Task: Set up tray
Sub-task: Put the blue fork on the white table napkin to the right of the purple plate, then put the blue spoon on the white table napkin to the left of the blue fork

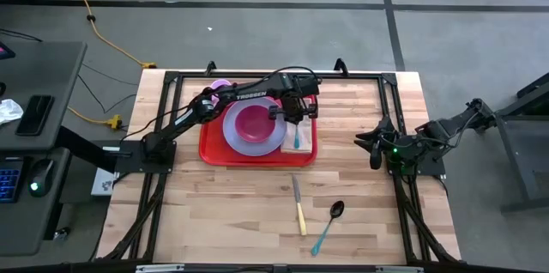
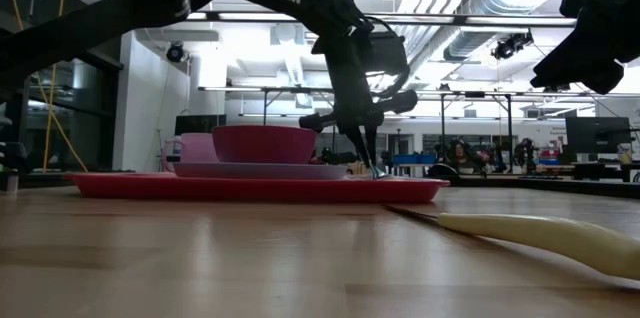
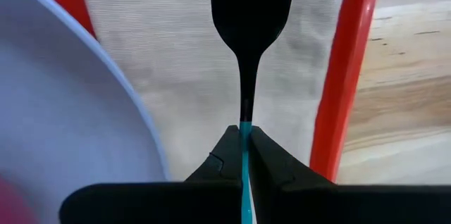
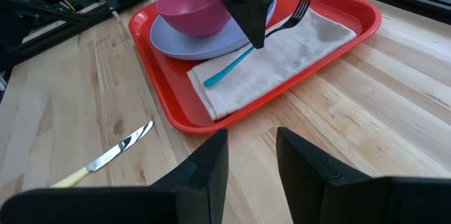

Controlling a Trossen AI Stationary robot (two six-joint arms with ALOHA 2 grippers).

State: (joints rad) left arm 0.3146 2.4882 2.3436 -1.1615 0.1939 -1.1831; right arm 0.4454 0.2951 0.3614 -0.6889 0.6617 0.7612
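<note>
Red tray on a pale, striped wooden table. On the tray: lavender plate, magenta bowl, off-white napkin, and fork with black tines and teal handle. Beside the tray: knife with cream handle; spoon with black bowl, teal handle.

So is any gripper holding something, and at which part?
The left gripper holds the fork on its teal handle, over the napkin in the tray. The right gripper is open and empty.
</note>
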